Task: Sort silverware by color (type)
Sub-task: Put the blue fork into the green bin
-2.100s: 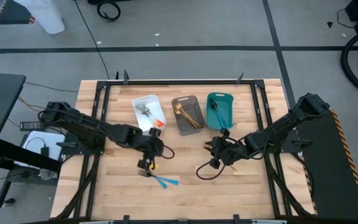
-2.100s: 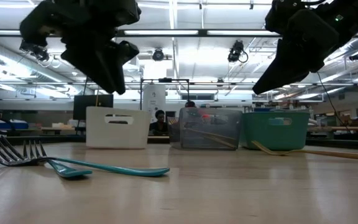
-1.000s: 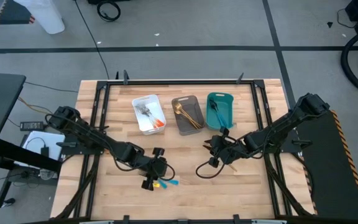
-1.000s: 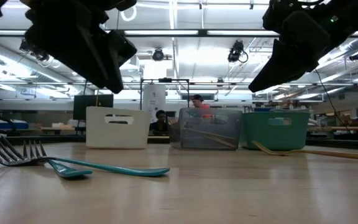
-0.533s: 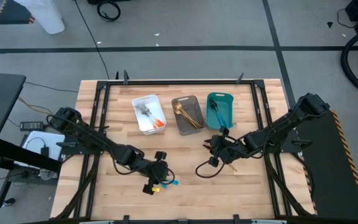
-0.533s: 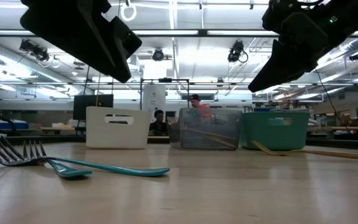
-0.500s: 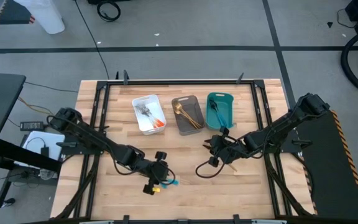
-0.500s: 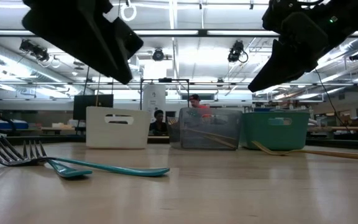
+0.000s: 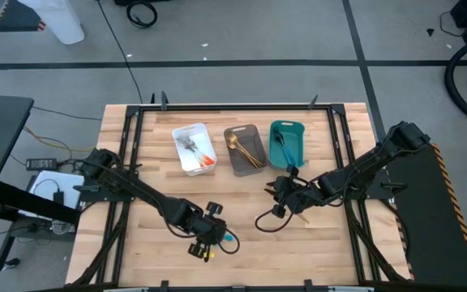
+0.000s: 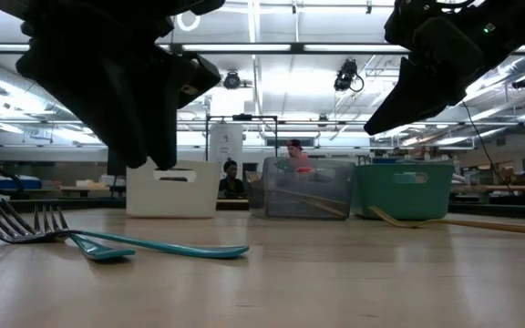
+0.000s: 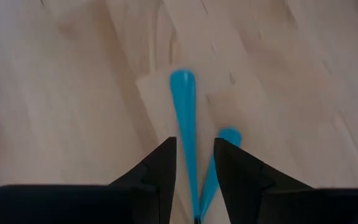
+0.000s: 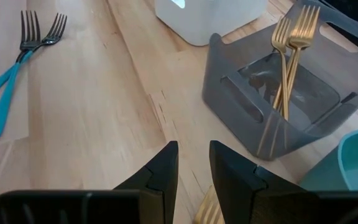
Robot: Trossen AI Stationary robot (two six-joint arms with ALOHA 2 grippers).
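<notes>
Two teal-handled forks (image 12: 11, 59) lie flat side by side on the table near its near edge, their dark heads (image 10: 21, 223) toward the left. My left gripper (image 9: 203, 243) hovers open just above their handles (image 11: 182, 112); in the left wrist view one handle runs between the fingers, untouched. My right gripper (image 9: 278, 199) hangs open above the table, in front of the bins. A gold piece (image 10: 481, 224) lies on the table under it. Orange-handled pieces sit in the white bin (image 9: 193, 148), gold forks (image 12: 291, 37) in the grey bin (image 9: 244, 149), teal pieces in the teal bin (image 9: 287, 143).
The three bins stand in a row at the table's far middle. A black cable loop (image 9: 266, 221) hangs from the right arm. Bare wood spreads between the forks and the bins. People show in the room beyond the table (image 10: 294, 150).
My left gripper has swung from in front of the white bin toward the table's near edge and a little to the right, and has come down over the teal forks. The forks lie where they were.
</notes>
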